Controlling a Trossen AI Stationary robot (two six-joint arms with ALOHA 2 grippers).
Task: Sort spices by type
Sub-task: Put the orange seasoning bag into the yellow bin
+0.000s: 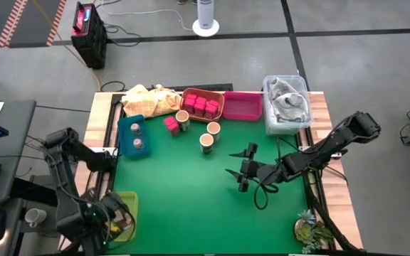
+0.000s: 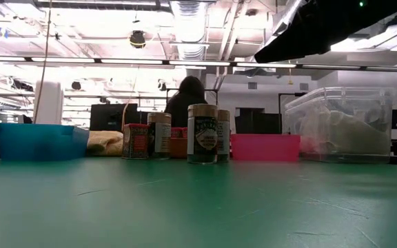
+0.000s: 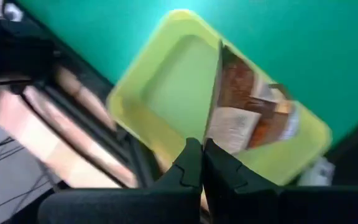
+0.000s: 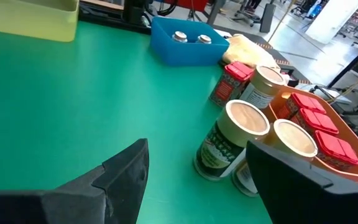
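Inside orange tray [image 1: 220,107]: red boxes [image 1: 201,105] (several); teal tray [image 1: 127,142]: two shakers [image 1: 136,136].

Green surface [image 1: 191,199]. Along the far edge: pale yellow cloth [image 1: 148,99], orange tray [image 1: 219,114], magenta tray [image 1: 242,107], clear open bin [image 1: 287,103] (grey cloth inside). Teal tray [image 1: 130,142] at left side, yellow-green tray [image 1: 125,206] at near-left corner. Small plant [image 1: 310,229] near-right. Person [image 2: 188,96] in room behind.

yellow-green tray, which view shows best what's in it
The left wrist view: the yellow-green tray fills it, with a brown packet held above the tray. The high view shows only its corner beneath the left arm; the right wrist view catches one wall.
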